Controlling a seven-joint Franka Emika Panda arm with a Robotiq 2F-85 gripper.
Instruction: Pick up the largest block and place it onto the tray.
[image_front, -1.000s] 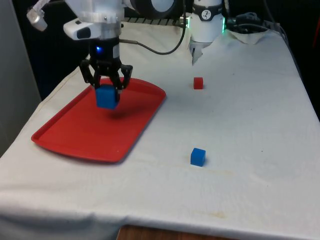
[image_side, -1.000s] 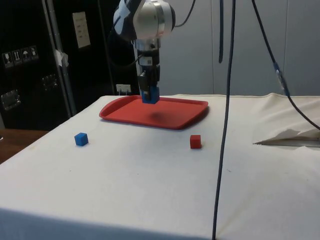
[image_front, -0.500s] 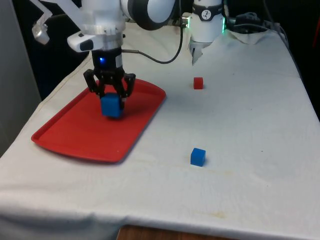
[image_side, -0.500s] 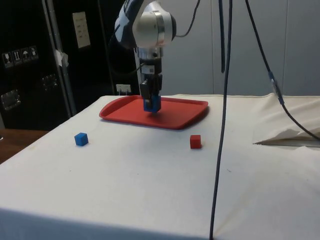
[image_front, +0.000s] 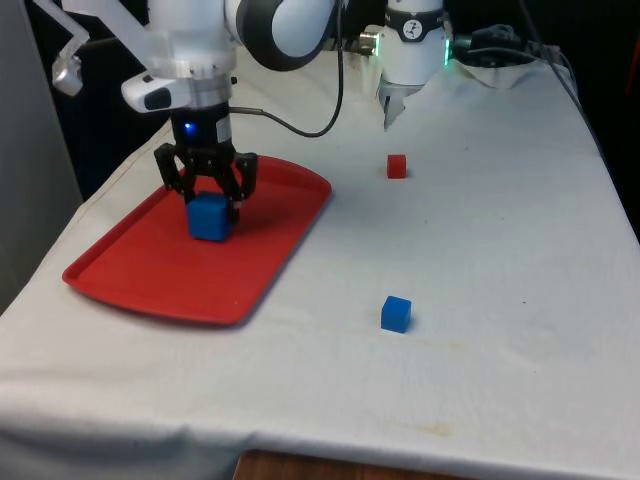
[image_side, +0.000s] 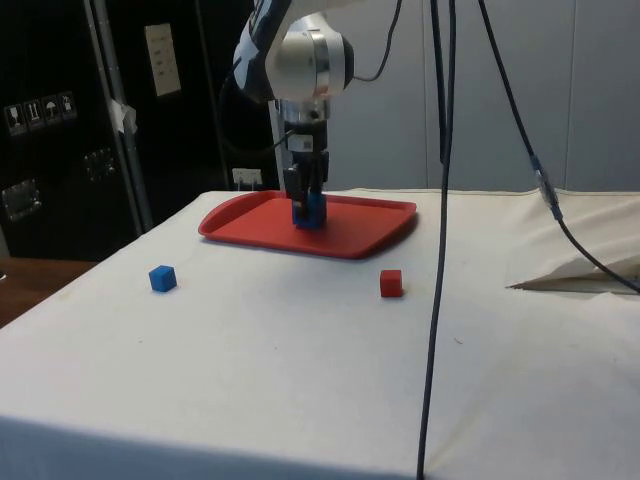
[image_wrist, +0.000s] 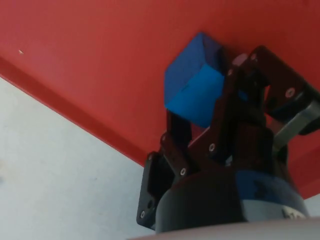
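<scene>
Small blue block (image_front: 396, 313): nearest you in the front view, alone on the bench cloth (image_front: 480, 260), well apart from the tray. You can leave it; it is not the one wanted.

Red block (image_front: 397, 166): farther back on the cloth, also well apart from the tray, and small.

Tray (image_front: 130, 270): red, shallow rim, lying towards the front view's left. Its floor around the big block is bare.

Large blue block (image_front: 209, 217): low over the middle of the tray, at or just above its floor; you cannot tell from these views whether it is touching. In the side view (image_side: 309, 211) it sits well inside the rim.

Jaws (image_front: 209, 205): closed onto the large blue block, one finger on each side face, pointing straight down over the tray. The wrist view shows the block (image_wrist: 192, 87) clamped between the fingers.

Step in hand: setting down, with release to come, as you would judge it.

Risk, drop: if you open while the block hangs clear of the tray, it may bounce or tip.

Risk, press: if you push lower with the block already seated, you could shove or tilt the tray.

Risk, drag: if you lift before the jaws part fully, a finger may carry the block along.
</scene>
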